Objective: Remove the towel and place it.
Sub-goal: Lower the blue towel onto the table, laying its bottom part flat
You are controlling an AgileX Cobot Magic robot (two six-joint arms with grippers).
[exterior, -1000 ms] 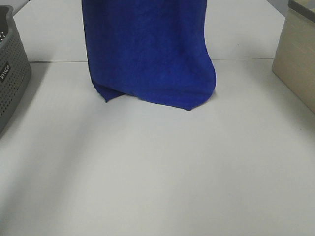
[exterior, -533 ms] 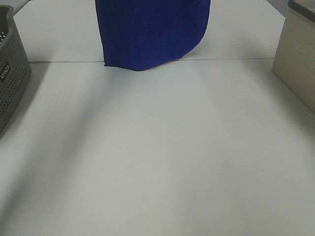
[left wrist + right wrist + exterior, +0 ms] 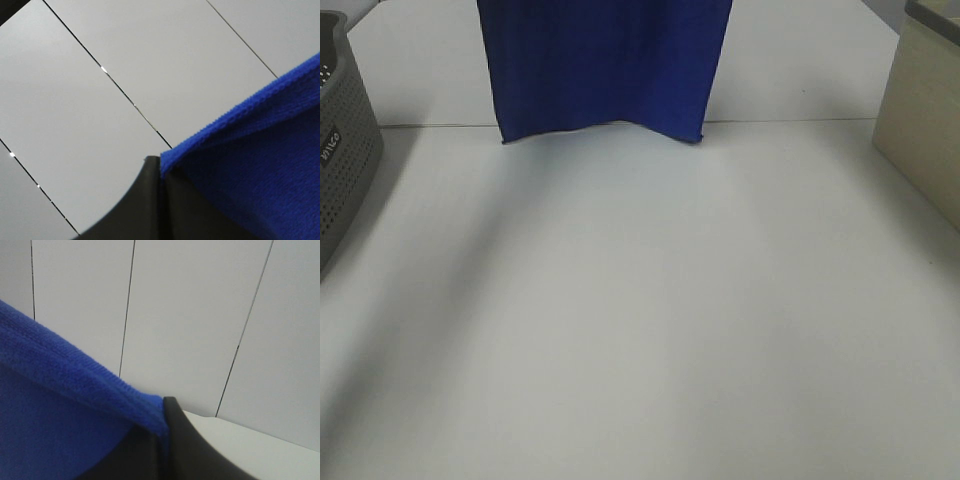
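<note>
The deep blue towel point(image 3: 602, 65) hangs in the air at the back middle of the exterior view. Its lower edge is level with the table seam, clear of the white table point(image 3: 640, 320). Both grippers are out of frame above in that view. In the left wrist view the left gripper point(image 3: 161, 172) is shut on one top corner of the towel point(image 3: 250, 165). In the right wrist view the right gripper point(image 3: 162, 427) is shut on the other top corner of the towel point(image 3: 55, 410). No white tag shows.
A grey perforated basket point(image 3: 342, 140) stands at the left edge of the table. A beige box point(image 3: 925, 110) stands at the right edge. A seam point(image 3: 790, 121) crosses the table at the back. Panelled white walls fill both wrist views.
The towel has been lifted off the table. Its lower edge rose from mid-table to the seam line. It now hangs flatter and wider, with both lower corners spread.
</note>
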